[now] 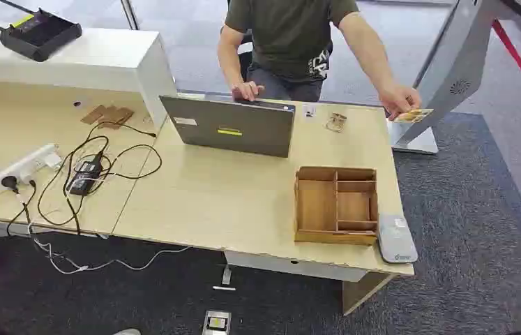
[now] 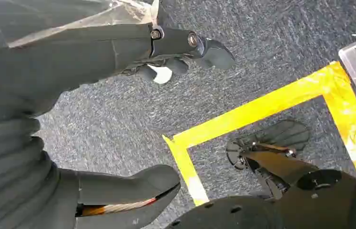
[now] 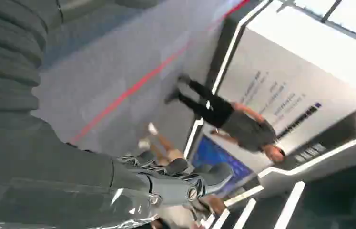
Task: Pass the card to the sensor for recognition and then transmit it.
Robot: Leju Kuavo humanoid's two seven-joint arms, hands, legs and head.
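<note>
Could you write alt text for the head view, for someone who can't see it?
A person seated behind a wooden desk holds a card at a grey kiosk. On the desk: a laptop, an empty wooden organiser, cables.

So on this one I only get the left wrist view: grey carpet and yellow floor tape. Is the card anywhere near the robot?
Observer: No. In the head view a person in a dark green shirt holds a flat yellowish card just past the far right corner of the light wooden table.
Operator: Is it at the sensor?
Observer: It is close against a slanted grey kiosk stand. I cannot tell whether they touch.
Operator: And the right hand?
Observer: The right wrist view shows the right hand with nothing in it.
</note>
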